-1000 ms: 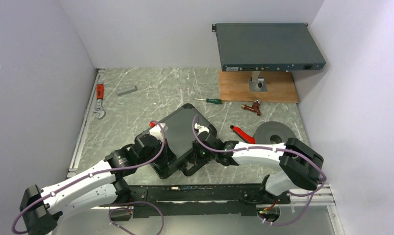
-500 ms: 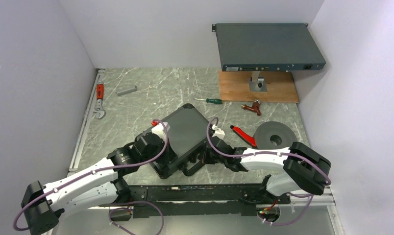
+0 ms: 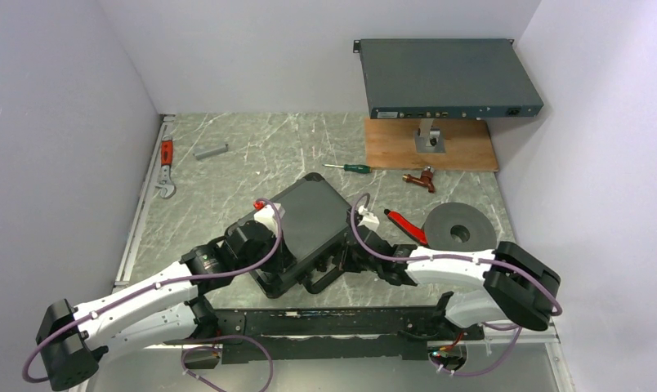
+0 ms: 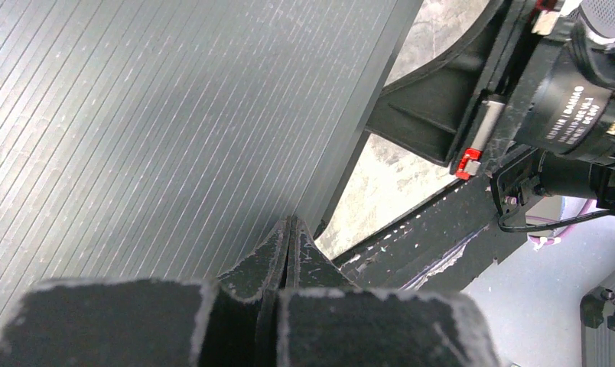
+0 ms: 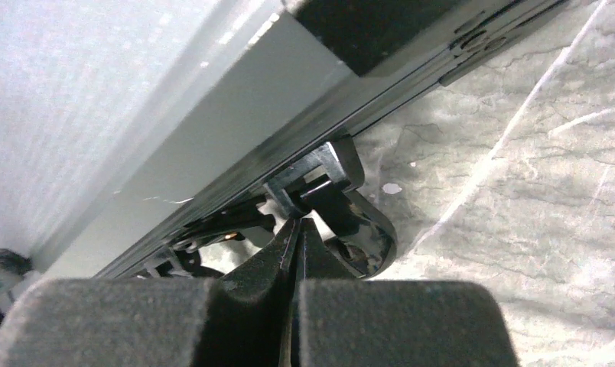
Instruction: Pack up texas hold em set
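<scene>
- Briefcase, black and hard-shelled, lies shut and flat near the middle of the marbled desk. It is turned on the diagonal, with its handle at 6 o'clock, toward the arm bases.
- Left hand: fingers pressed fully together with nothing between them. The tips rest on the ribbed lid right at its edge, on the case's 6 o'clock side.
- Right hand: also closed tight and empty. Its tip sits at the case's front edge, just by the handle's mount, on the 4 o'clock side.
- Grey disc lies at 3 o'clock from the case, with a red-handled tool between the two.
- Green-handled screwdriver lies at 1 o'clock from the case, apart from it.
- Wooden board sits further out at 1 o'clock, under a grey rack unit.
- Wrench with a red grip lies by the desk's left rail, at 10 o'clock.
</scene>
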### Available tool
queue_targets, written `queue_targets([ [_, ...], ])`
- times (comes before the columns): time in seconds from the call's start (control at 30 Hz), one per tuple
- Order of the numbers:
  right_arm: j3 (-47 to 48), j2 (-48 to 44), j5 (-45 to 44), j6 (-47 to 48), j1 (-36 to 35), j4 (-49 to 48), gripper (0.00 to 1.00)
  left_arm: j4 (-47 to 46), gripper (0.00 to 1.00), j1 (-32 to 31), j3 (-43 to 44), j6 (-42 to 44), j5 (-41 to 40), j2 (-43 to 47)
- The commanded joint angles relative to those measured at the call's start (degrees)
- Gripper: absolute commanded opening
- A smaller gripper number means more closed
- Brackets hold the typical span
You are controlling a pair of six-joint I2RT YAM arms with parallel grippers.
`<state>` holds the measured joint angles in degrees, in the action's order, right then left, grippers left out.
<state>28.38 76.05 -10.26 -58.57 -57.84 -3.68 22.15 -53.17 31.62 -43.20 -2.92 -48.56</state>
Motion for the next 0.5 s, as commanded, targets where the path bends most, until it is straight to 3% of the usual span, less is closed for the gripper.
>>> queue_targets([
  [0.0, 1.49, -2.60, -0.04, -1.65, -0.54, 0.04, 0.00, 9.13, 0.00, -1.44, -3.34, 0.19, 3.05, -3.64],
  [0.47, 5.15, 7.49, 5.19, -4.37, -2.62, -5.81, 0.00, 8.60, 0.00, -1.54, -4.41, 0.58, 3.09, -2.52],
])
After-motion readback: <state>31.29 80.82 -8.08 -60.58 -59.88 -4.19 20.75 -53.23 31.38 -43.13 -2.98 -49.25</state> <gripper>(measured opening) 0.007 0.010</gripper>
